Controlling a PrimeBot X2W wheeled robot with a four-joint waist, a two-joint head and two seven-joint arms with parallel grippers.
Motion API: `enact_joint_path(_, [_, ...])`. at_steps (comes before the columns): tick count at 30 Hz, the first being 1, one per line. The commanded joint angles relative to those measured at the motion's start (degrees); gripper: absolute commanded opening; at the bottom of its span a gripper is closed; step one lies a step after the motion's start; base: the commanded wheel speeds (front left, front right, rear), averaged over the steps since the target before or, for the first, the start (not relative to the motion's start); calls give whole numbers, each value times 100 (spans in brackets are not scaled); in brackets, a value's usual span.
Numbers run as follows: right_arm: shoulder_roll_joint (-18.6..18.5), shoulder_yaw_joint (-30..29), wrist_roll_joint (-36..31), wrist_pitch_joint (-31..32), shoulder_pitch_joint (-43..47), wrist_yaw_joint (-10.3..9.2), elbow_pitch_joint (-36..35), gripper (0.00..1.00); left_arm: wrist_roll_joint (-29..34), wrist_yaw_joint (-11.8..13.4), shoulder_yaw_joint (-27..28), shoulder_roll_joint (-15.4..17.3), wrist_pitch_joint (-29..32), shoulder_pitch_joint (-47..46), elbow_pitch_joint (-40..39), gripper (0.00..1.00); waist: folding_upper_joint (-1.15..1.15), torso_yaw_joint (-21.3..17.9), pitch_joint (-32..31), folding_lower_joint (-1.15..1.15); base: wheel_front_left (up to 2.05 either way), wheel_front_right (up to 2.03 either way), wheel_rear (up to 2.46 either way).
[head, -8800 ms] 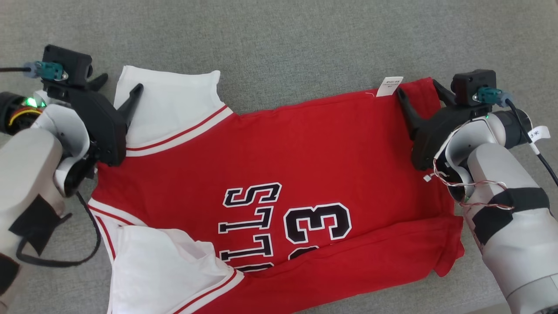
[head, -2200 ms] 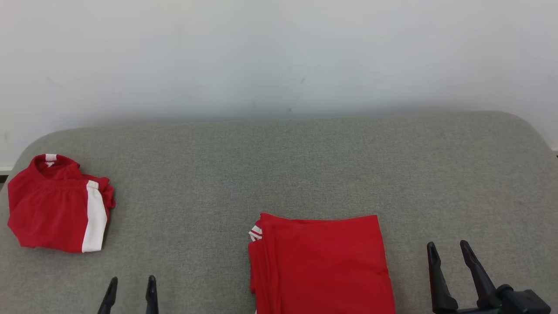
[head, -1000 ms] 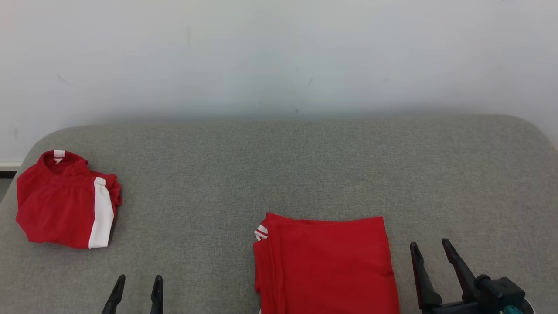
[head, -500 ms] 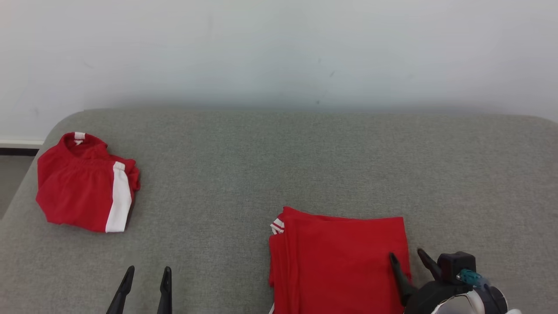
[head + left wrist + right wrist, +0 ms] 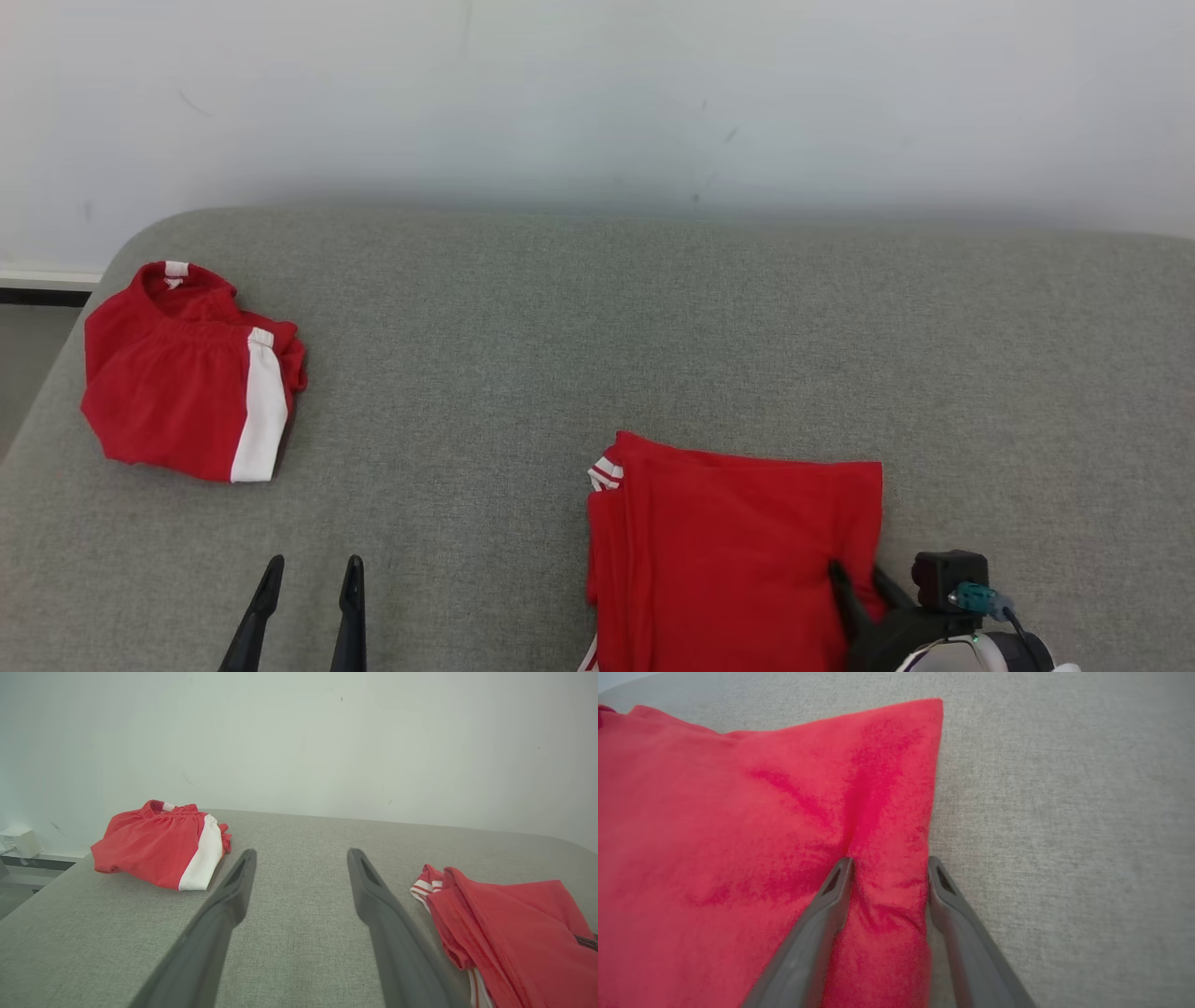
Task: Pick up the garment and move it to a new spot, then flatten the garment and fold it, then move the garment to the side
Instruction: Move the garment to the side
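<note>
2 red garments: folded jersey (image 5: pixel 728 551), shorts (image 5: pixel 187 373); 2 grippers: right gripper (image 5: pixel 860 583), left gripper (image 5: pixel 310 579)

Garment (image 5: pixel 738 551): matt red cloth. Couch surface (image 5: pixel 597 355): coarse grey woven fabric. Wall (image 5: pixel 597 93): smooth, matt.

I see my right gripper (image 5: pixel 889 868) with its 2 fingers straddling the right edge of the folded red garment (image 5: pixel 738 826), a ridge of cloth bunched between them. Bare grey cushion (image 5: pixel 1064 812) lies to the right.

Two folded red garments (image 5: pixel 738 551) (image 5: pixel 187 378), two tools (image 5: pixel 308 569) (image 5: pixel 857 579), one grey surface (image 5: pixel 597 327)
</note>
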Motion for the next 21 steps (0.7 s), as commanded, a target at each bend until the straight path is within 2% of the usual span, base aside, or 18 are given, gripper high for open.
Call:
enact_joint_path(1, [122,142,110,32,61,0,170,0,71,10,41,-16,-18,-95,0,100,0,-14,22,0,0,0,0])
enact_joint_path(7, [-49,494,236,-59,-724,0,148,0,83,10,79,-72,-18,-223,-41,100,0,-121,295,0,0,0,0])
enact_joint_path(10, [-269,649,228,-6,-1263,-1,155,0,110,10,14,-113,-18,-379,-86,100,0,-178,562,0,0,0,0])
enact_joint_path(14, [-641,805,238,94,-2047,-1,183,0,118,10,-59,-150,-18,-630,-185,100,0,-284,1032,0,0,0,0])
enact_joint_path(21, [-1576,974,321,216,-3156,-1,174,0,209,11,-49,-141,-18,-1118,-484,100,0,-699,1952,0,0,0,0])
